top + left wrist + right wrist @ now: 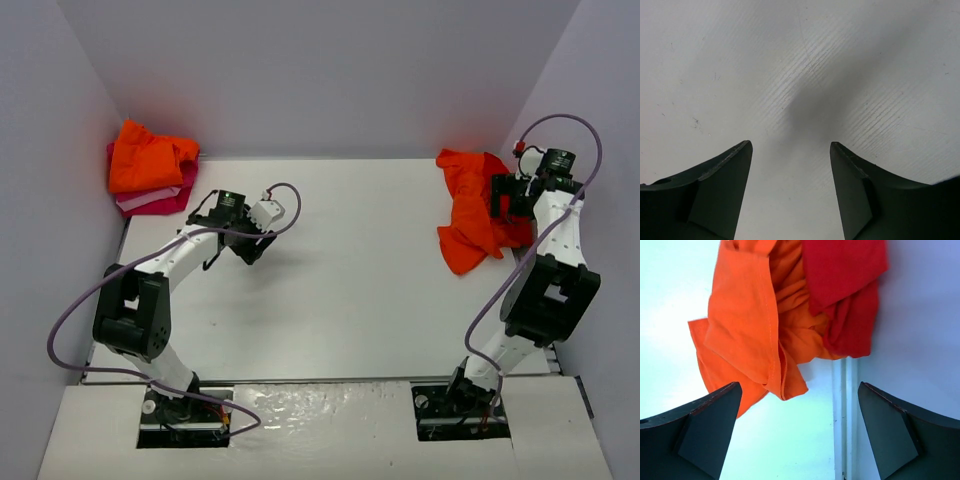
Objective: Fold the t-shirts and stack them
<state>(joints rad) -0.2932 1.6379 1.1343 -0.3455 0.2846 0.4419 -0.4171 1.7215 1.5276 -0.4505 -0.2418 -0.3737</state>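
A crumpled orange t-shirt (468, 222) lies at the far right of the table, with a red t-shirt (517, 232) bunched against the right wall beside it. In the right wrist view the orange shirt (750, 325) and the red shirt (850, 290) lie just ahead of my open, empty right gripper (799, 386). In the top view the right gripper (502, 196) hovers at the pile's right edge. My left gripper (248, 247) is open and empty over bare table (790, 143). A stack with an orange shirt (148, 158) on top of a pink one (165, 200) sits in the far left corner.
White walls enclose the table on the left, back and right. The right wall (920, 340) meets the table along a seam (845, 415) close to my right fingers. Purple cables loop from both arms.
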